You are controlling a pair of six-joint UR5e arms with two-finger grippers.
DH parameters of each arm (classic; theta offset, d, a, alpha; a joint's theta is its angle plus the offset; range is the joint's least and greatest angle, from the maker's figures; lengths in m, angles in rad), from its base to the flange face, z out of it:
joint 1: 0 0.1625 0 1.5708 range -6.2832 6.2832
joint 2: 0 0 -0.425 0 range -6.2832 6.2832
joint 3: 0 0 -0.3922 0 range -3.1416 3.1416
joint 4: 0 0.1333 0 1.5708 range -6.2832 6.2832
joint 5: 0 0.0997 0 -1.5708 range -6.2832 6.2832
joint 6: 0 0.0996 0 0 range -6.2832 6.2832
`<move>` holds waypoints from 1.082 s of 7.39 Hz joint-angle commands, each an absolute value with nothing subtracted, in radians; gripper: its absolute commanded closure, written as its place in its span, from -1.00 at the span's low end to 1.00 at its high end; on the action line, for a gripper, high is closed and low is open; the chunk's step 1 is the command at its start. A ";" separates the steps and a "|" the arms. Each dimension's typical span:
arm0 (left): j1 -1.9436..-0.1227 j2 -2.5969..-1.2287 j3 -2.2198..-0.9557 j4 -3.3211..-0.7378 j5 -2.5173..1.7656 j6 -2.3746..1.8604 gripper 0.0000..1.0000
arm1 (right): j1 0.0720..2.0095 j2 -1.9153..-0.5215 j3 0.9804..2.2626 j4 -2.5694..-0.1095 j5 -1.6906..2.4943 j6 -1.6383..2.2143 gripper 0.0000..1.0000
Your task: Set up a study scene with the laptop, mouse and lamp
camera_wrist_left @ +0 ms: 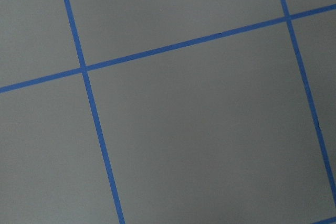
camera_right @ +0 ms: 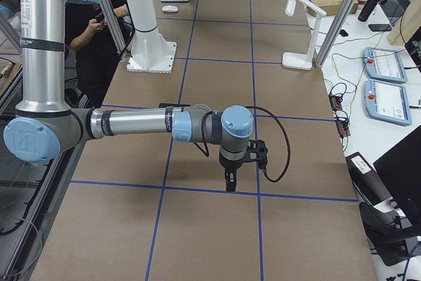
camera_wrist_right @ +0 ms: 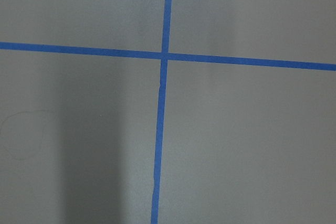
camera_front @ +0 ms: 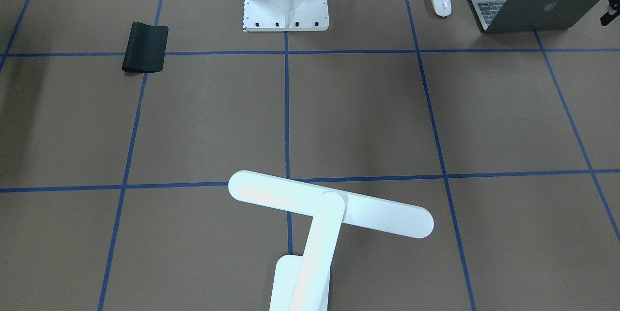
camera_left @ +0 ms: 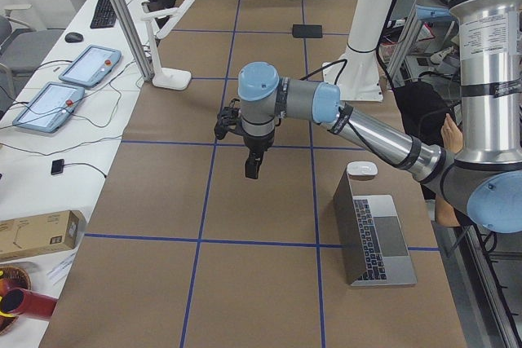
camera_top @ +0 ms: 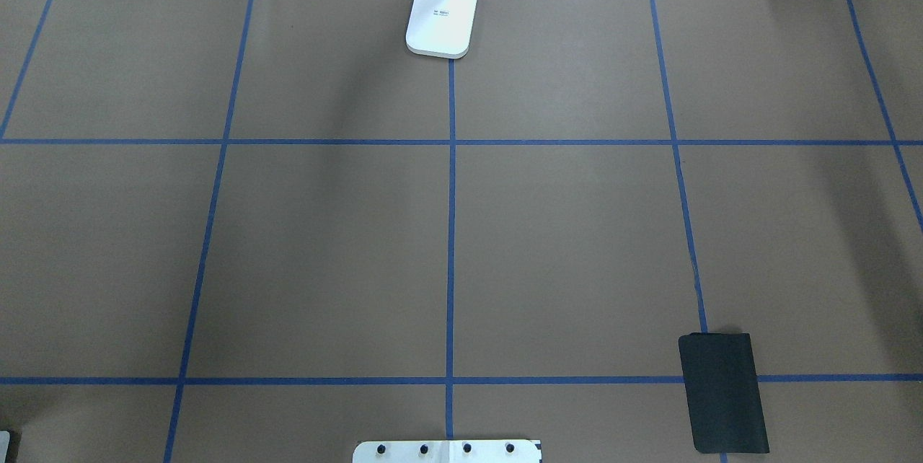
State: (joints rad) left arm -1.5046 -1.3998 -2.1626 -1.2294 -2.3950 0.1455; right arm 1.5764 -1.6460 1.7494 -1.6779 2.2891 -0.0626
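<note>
Presently my left gripper [camera_left: 253,165] hangs over bare bench [camera_left: 261,266], my right gripper [camera_right: 230,179] likewise; whether either is spread or pressed together I cannot tell. The laptop [camera_front: 547,6] stands part-open at my left, the mouse [camera_front: 441,2] just beside it, the lamp [camera_front: 317,243] far-centre. Likely first step: approach the laptop squarely, grasping its base edge.

A robotics lab: teach pendants [camera_right: 387,100] beside a tape-gridded table [camera_top: 324,232].
</note>
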 commanded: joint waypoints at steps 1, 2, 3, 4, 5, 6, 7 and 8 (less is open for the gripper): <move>-1.503 -1.315 -2.155 -1.220 -2.391 0.345 -1.00 | 1.575 -1.646 1.749 -1.677 2.287 -0.064 -1.00; -1.499 -1.306 -2.145 -1.215 -2.388 0.445 -1.00 | 1.575 -1.646 1.750 -1.677 2.287 -0.064 -1.00; -1.496 -1.290 -2.108 -1.213 -2.391 0.591 -1.00 | 1.575 -1.646 1.752 -1.677 2.287 -0.064 -1.00; -1.496 -1.292 -2.111 -1.157 -2.393 0.656 -1.00 | 1.575 -1.646 1.752 -1.677 2.287 -0.064 -1.00; -1.491 -1.299 -2.114 -1.078 -2.395 0.749 -1.00 | 1.574 -1.646 1.752 -1.677 2.287 -0.066 -1.00; -1.491 -1.316 -2.121 -0.981 -2.395 0.817 -1.00 | 1.572 -1.646 1.753 -1.677 2.287 -0.066 -1.00; -1.491 -1.324 -2.147 -0.894 -2.395 0.901 -1.00 | 1.569 -1.646 1.756 -1.677 2.289 -0.064 -1.00; -1.491 -1.337 -2.151 -0.815 -2.392 1.008 -1.00 | 1.566 -1.646 1.755 -1.677 2.289 -0.064 -1.00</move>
State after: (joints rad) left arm -1.4915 -1.3224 -2.1385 -0.9191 -2.3937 0.8859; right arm 1.5698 -1.6459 1.7547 -1.6766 2.2881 -0.0649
